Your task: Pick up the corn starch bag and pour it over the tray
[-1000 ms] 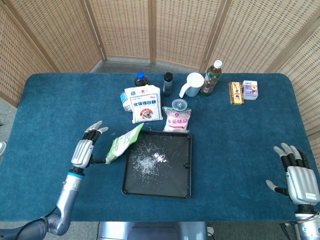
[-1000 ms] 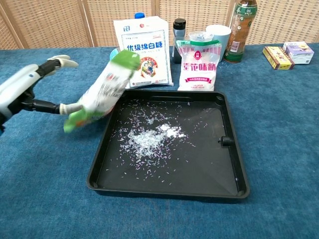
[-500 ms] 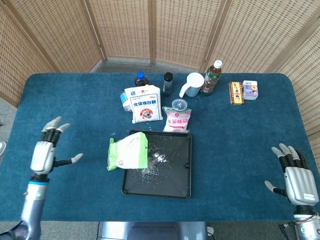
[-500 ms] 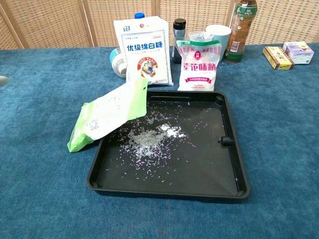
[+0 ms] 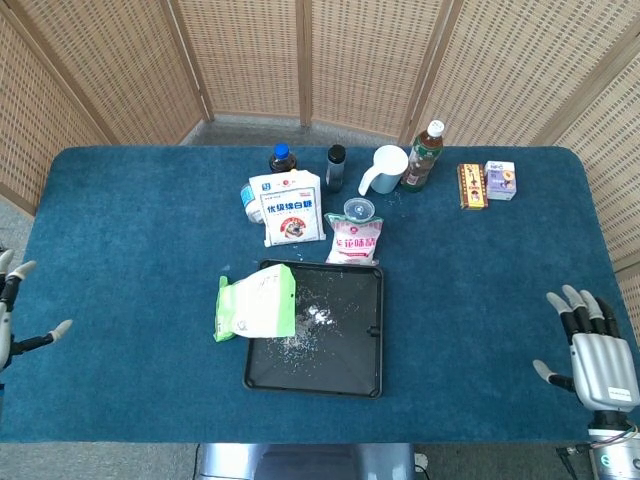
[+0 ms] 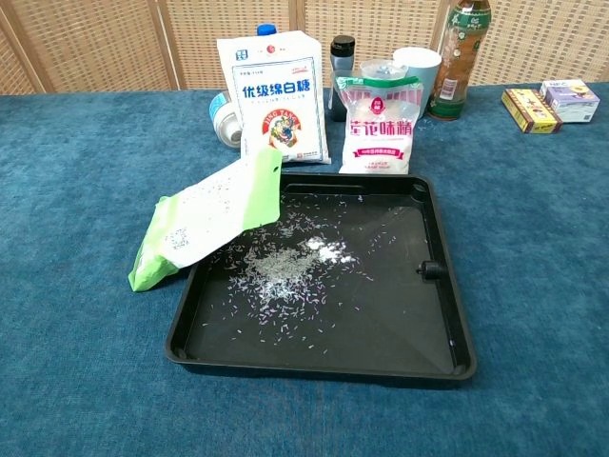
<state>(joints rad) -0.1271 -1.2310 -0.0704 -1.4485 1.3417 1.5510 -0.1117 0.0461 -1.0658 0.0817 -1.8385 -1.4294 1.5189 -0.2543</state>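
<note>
The green and white corn starch bag (image 5: 254, 306) (image 6: 205, 219) lies on its side across the left rim of the black tray (image 5: 345, 375) (image 6: 381, 357), its open end over the tray floor. White grains are scattered in the tray. No hand touches the bag. My left hand (image 5: 8, 320) is at the far left edge of the head view, fingers spread, holding nothing. At the bottom right corner my right hand (image 5: 593, 355) is also open and empty. Neither hand shows in the chest view.
Behind the tray stand a white sugar bag (image 5: 287, 206) (image 6: 275, 95), a small seasoning bag (image 5: 357, 240) (image 6: 383, 129), a dark bottle (image 5: 283, 158), a black shaker (image 5: 335, 167), a white cup (image 5: 385, 168), a green bottle (image 5: 424, 155) and two small boxes (image 5: 486, 183).
My left hand let go of the bag, which dropped onto the tray's left rim. The hand then drew back left to the view's edge. My right hand stayed still.
</note>
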